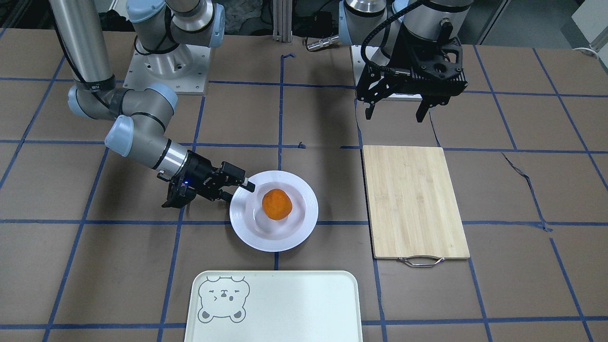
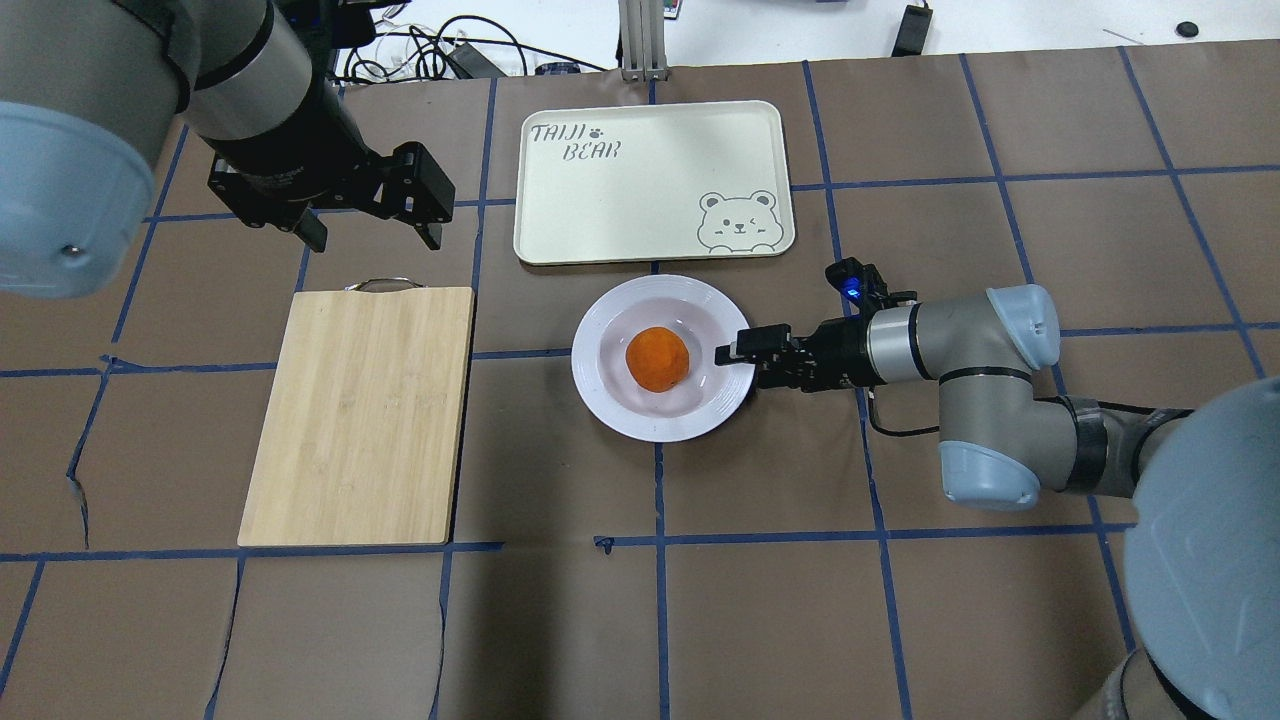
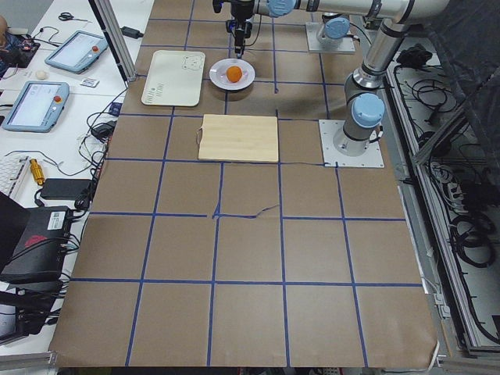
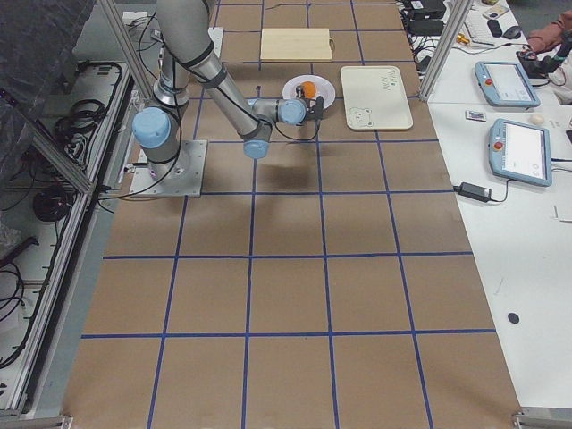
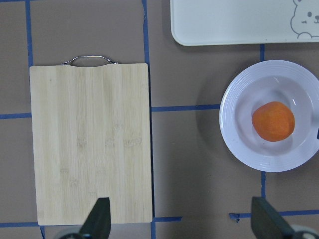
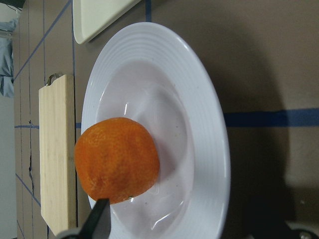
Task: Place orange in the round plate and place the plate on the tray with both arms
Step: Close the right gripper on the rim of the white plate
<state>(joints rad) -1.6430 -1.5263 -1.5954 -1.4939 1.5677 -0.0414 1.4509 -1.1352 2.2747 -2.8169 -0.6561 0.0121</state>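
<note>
The small bright orange fruit [image 1: 277, 204] already sits in the sunken centre of the glossy white round plate [image 1: 304, 223]. The plate stands on the brown papered bench [image 1: 95, 261], just short of the pale cream bear-face tray [image 1: 285, 304], so the carry is what remains.

The right arm's black pincer [image 1: 239, 191] lies low at the plate's edge, released. Its jaws are apart and seem to straddle the ridged rim, with one finger reaching in over the basin close to the fruit. The left arm's pincer [image 1: 394, 114] hangs released too, well apart from the plate, at the far end of the bamboo cutting board with the metal handle [image 1: 413, 199].

What worries me is the lift. The rim is slick, and if the right side clamps and rises before the left arm has the opposite edge, the plate would likely tip and let the fruit roll out. The inner finger is near enough to nudge the fruit as it closes. The left arm has to come in past the board to reach the plate.

I can't make out the right pincer's outer finger, which is lost in shadow in its wrist view, nor whether either finger touches the rim. The tray's near edge is cut off in the front-facing view, and both side views are too small to help.
</note>
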